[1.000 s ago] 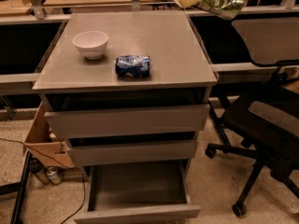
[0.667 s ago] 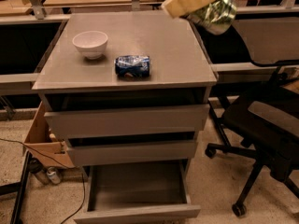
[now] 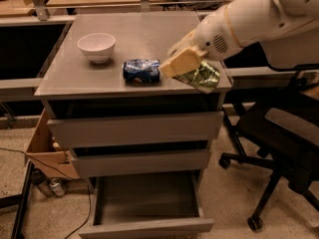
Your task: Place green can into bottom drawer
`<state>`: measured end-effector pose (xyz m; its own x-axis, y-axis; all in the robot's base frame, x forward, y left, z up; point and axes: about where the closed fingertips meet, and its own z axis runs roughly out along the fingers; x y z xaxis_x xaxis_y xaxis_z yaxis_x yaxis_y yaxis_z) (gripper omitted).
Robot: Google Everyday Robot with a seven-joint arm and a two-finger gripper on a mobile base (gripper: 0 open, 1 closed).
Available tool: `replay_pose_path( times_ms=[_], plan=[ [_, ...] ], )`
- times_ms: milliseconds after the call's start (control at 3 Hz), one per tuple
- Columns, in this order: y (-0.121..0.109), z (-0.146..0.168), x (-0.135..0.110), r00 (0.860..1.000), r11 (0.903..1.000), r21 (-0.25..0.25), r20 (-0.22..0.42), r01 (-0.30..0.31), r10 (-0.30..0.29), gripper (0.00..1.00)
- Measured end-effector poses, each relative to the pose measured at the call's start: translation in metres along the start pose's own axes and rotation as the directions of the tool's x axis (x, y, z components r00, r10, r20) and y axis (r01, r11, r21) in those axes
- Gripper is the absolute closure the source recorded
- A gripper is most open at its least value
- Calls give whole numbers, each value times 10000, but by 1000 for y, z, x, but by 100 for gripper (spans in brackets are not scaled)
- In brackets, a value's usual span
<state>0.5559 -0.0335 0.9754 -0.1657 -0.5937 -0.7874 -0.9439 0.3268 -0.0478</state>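
My gripper [image 3: 188, 67] hangs from the white arm coming in from the upper right and is shut on the green can [image 3: 200, 77], a dented shiny can with a green and pale label. It holds the can in the air over the front right part of the cabinet top [image 3: 134, 39]. The bottom drawer [image 3: 144, 203] is pulled open below, its box-like interior showing nothing inside. The two shallower drawers above it are slightly ajar.
A blue-and-white can [image 3: 142, 70] lies on its side on the cabinet top just left of the gripper. A white bowl [image 3: 96, 47] stands at the left. A black office chair [image 3: 279, 133] stands to the right. A cardboard box [image 3: 45, 148] sits on the floor at the left.
The arm has swung down and to the left with the green can, from the top right corner of the view to just above the cabinet's front right part.
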Motion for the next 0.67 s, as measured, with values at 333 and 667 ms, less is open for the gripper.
replay_pose_path(
  times_ms=[333,667],
  plan=[
    [-28,49,33,9968,9964,-313,85,-788,791,100],
    [-48,87,61,9890,9872,-609,42,-1476,1481,100]
  ],
)
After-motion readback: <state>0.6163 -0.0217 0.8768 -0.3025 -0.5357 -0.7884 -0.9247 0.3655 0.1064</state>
